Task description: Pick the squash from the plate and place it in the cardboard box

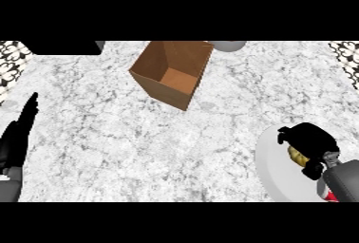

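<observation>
The grasp step is in hand. At about four o'clock in the head view, the right robot hand (306, 142) is seen over the white plate (270, 156), its fingers curled down around the squash (297, 155). Only a sliver of yellow, striped skin is visible beneath the black fingers; most of the squash is hidden. The squash is judged to be on the plate, not yet lifted, though contact with the plate cannot be confirmed under the hand.

The cardboard box (172, 71) is found at about twelve o'clock, well apart from the plate, its open mouth turned upward and tilted towards the viewer, brown inside walls showing. Nothing is seen inside it.

The left robot hand (21, 128) is shown at nine o'clock near the edge, fingers straight and pressed together, pointing up, at rest over the marbled tabletop (119, 137).

Next, a lift clear of the plate rim is called for, then a carry up and leftward towards eleven o'clock, over the near wall of the box, and a release once the squash is above the opening.

No brand, label or writing can be read anywhere; the box faces are plain.
</observation>
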